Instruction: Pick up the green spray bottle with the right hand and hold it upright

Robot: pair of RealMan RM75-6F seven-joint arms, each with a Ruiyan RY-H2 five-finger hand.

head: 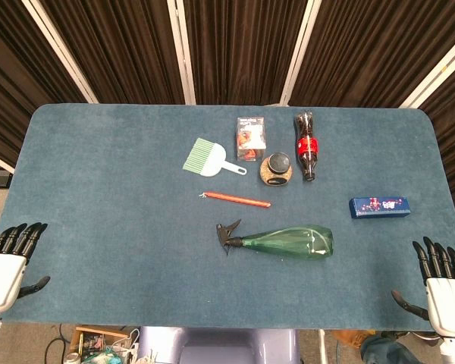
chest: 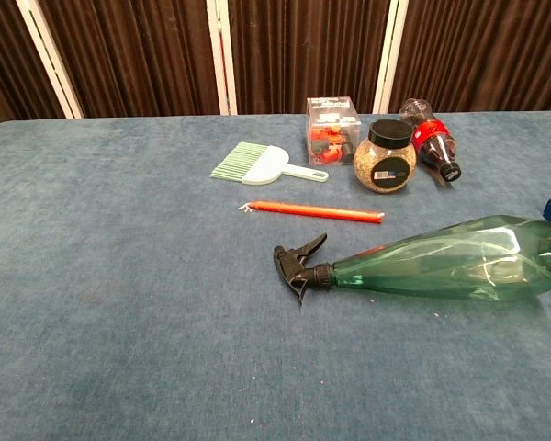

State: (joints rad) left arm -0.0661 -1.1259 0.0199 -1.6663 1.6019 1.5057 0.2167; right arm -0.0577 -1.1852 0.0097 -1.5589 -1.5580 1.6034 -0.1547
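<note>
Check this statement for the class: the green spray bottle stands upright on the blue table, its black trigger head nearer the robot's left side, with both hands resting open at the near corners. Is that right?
Two details are wrong. The green spray bottle lies on its side, not upright, as the head view shows. Its black trigger head is nearer the robot's left side on the blue table, but the left hand and right hand are held open above the table at the near corners, not resting.

glossy clear plastic green spray bottle (chest: 459, 260) on matt, seemingly felt table (chest: 119, 276).

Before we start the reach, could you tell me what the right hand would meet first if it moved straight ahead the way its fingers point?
Probably nothing: the right hand points up the table's right edge, and the blue box lies left of that line.
</note>
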